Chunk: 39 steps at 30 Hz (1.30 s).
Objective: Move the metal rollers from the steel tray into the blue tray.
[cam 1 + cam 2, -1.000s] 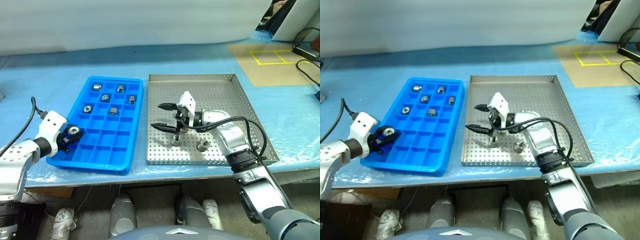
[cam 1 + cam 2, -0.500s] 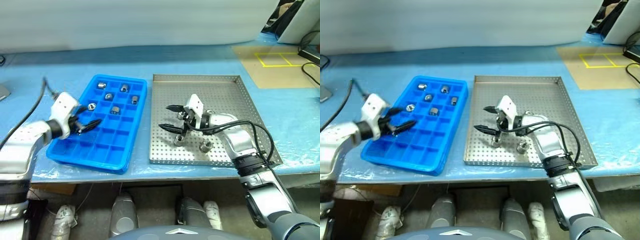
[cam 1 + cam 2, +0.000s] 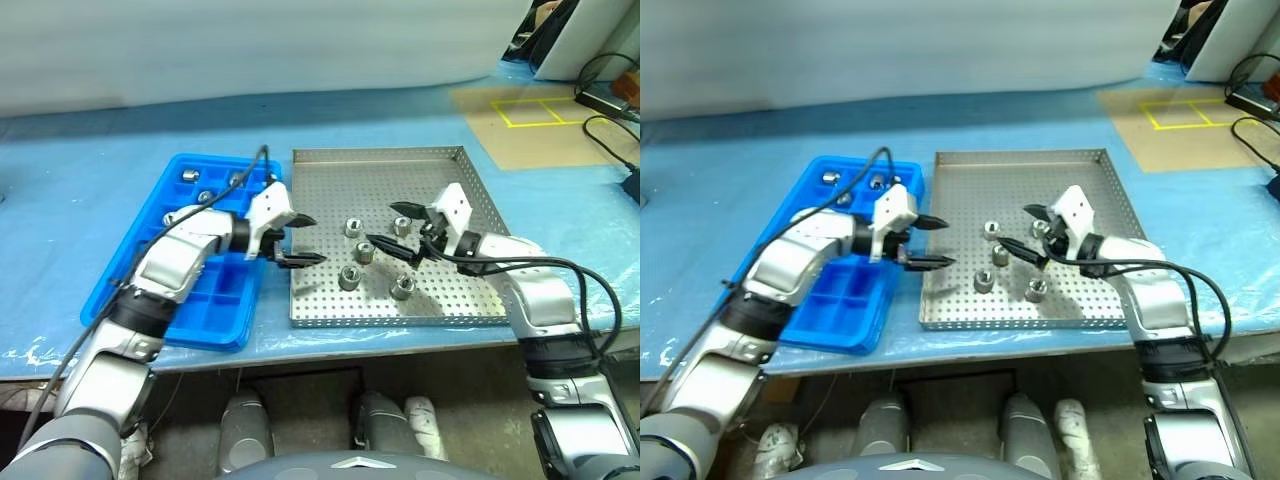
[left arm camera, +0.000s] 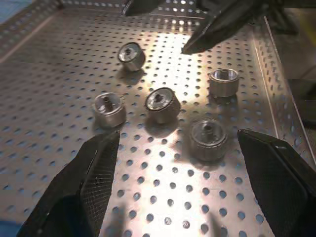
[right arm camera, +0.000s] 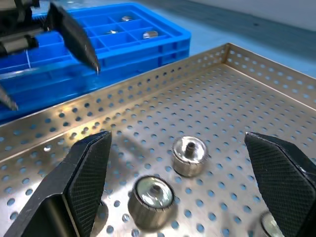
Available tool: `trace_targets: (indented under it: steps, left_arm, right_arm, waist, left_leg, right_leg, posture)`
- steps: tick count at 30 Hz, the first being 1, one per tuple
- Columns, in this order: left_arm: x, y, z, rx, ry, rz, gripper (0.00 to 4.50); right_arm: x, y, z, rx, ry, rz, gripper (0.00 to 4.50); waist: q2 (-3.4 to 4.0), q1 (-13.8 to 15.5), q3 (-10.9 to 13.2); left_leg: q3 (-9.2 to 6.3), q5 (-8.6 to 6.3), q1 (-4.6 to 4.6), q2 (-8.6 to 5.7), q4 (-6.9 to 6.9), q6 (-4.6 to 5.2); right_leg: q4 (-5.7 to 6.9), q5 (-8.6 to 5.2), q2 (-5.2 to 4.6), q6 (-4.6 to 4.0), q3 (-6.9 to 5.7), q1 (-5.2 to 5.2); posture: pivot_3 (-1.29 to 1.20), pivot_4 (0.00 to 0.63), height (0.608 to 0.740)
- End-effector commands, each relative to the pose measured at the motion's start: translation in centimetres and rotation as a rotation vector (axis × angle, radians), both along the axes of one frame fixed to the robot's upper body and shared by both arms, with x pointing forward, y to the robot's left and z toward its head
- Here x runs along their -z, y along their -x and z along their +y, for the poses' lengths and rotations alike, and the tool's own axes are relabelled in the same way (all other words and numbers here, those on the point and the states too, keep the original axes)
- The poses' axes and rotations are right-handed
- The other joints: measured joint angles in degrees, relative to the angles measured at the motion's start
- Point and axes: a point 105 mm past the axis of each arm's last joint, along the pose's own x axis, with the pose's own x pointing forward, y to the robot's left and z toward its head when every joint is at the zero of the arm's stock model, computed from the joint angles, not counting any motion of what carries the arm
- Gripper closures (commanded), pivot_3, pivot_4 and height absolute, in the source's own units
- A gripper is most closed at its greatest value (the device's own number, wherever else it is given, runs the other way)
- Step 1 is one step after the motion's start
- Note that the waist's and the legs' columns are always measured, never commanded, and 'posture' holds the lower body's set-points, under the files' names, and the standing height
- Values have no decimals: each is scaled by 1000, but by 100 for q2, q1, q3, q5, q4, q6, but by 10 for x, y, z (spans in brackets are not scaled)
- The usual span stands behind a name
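Rollers (image 3: 363,253), five, lie loose mid steel tray (image 3: 470,305); left gripper (image 3: 297,241) and right gripper (image 3: 394,232), jaws wide and empty, flank them: straddle one roller squarely, then carry to blue tray (image 3: 176,325).

The steel tray (image 3: 470,200) is looking like shiny silver metal with lots of little holes in its floor. The metal rollers (image 4: 159,103) are looking smooth and grey and are shining a bit. The blue tray (image 3: 215,295) is looking like glossy, smooth plastic. The black fingers (image 5: 81,177) are showing a rough, criss-cross, matt skin.
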Motion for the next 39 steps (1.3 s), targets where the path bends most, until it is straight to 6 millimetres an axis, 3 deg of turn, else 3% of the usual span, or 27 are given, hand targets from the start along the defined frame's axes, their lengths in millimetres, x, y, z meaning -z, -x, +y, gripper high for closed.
trace_targets:
  steps: [1,5,15,30,34,37,39]
  left_arm:
    - [7,-6,-8,63,-47,2,467]
    - [24,-18,-16,56,-91,32,467]
    - [42,-3,-37,171,-118,76,467]
    - [61,-9,-53,127,-142,117,467]
    - [64,-10,-54,113,-146,115,1690]
    - [64,-10,-54,113,-144,112,1690]
    - [63,-10,-53,114,-129,113,2008]
  right_arm:
    - [-15,5,-8,33,-7,-52,0]
    - [-17,7,-12,69,-10,-62,0]
    - [-10,11,-16,105,4,-54,0]
    - [-3,12,-17,136,17,-58,0]
    - [-1,12,-17,141,18,-56,0]
    - [0,12,-15,139,16,-53,0]
    - [1,12,-14,137,16,-52,0]
  waist:
    - [0,-44,0]
    - [0,-150,0]
    - [0,-157,0]
    - [3,-128,-2]
    - [6,-129,-4]
    - [14,-126,-8]
    - [14,-126,-8]
  left_leg:
    - [4,0,4,0,1,0]
    - [9,-1,8,-2,3,2]
    - [14,-18,6,-3,3,31]
    - [17,-24,15,-10,6,43]
    - [17,-25,22,-14,8,47]
    - [17,-26,22,-15,8,50]
    - [17,-27,21,-15,8,53]
  right_leg:
    - [0,0,1,0,4,0]
    - [3,0,1,0,9,1]
    - [-5,0,-2,0,12,1]
    - [-20,0,-14,0,11,24]
    - [-30,0,-20,0,11,37]
    - [-41,1,-21,0,9,46]
    - [-47,1,-21,0,9,48]
  posture:
    - [-184,150,740]
    - [-216,150,740]
    - [-242,150,740]
    - [-264,150,740]
    - [-263,150,740]
    - [-260,150,740]
    - [-256,150,740]
